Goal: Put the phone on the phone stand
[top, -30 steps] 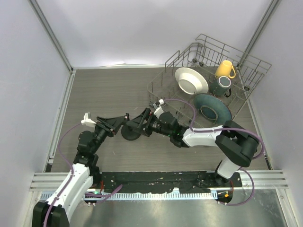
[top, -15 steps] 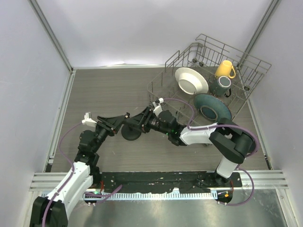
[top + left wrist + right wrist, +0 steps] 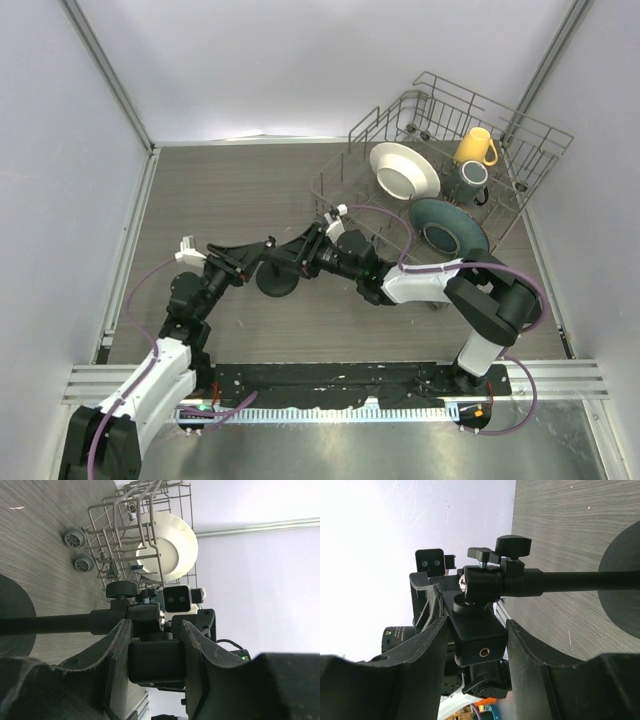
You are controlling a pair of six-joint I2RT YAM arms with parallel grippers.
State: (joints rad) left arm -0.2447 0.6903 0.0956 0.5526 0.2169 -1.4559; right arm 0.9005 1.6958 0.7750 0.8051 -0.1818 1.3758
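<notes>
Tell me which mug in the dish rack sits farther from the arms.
The yellow mug; the dark green mug stands in front of it, closer to the teal plate.

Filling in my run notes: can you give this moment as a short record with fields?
phone stand: base disc on table, left of dish rack
left gripper: closed on the stand's top block
right gripper: jaws flank same block, contact unclear
phone: not made out in any view
rack holds: white plate, yellow mug
</notes>
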